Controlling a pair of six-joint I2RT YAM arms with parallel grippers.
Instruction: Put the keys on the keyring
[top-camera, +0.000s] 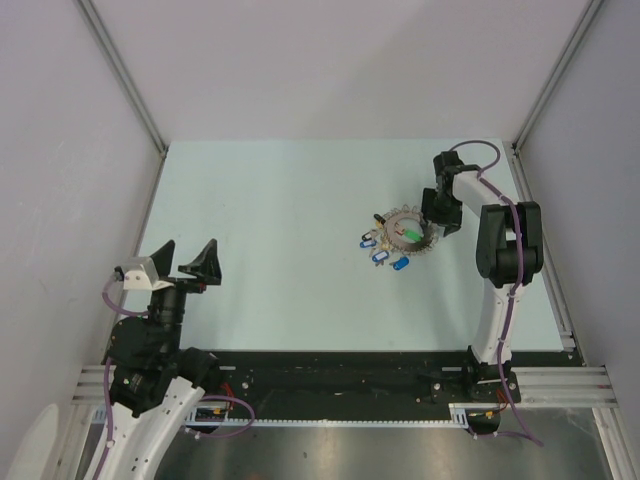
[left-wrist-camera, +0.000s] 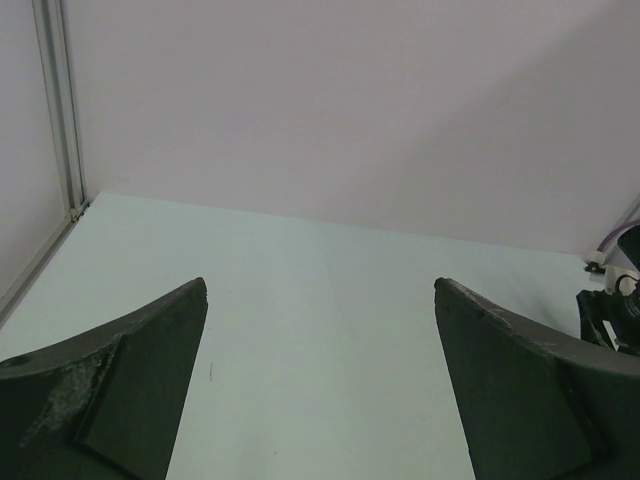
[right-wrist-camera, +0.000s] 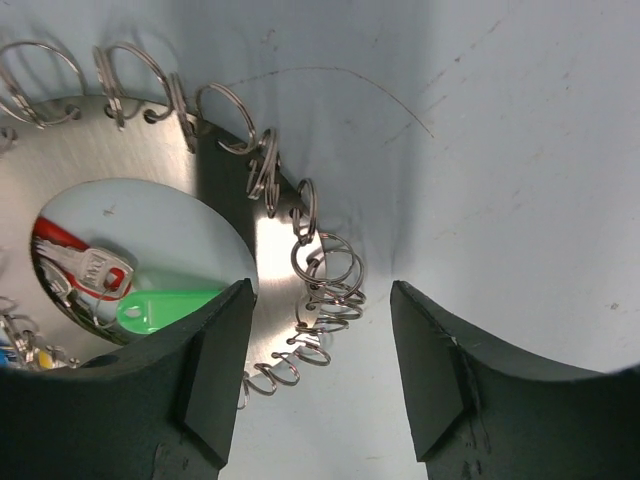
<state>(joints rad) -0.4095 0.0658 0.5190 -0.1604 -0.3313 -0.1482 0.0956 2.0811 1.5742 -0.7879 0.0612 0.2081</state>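
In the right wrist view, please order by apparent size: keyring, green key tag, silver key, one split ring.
1. keyring
2. green key tag and silver key: alike, the tag partly hidden
3. split ring

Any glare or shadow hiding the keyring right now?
Right wrist view: keyring sharp, with a bright sheen on its plate and a dark band across it. Top view: soft even light, no glare, keys tiny. Left wrist view: evenly lit table, keyring not in frame.
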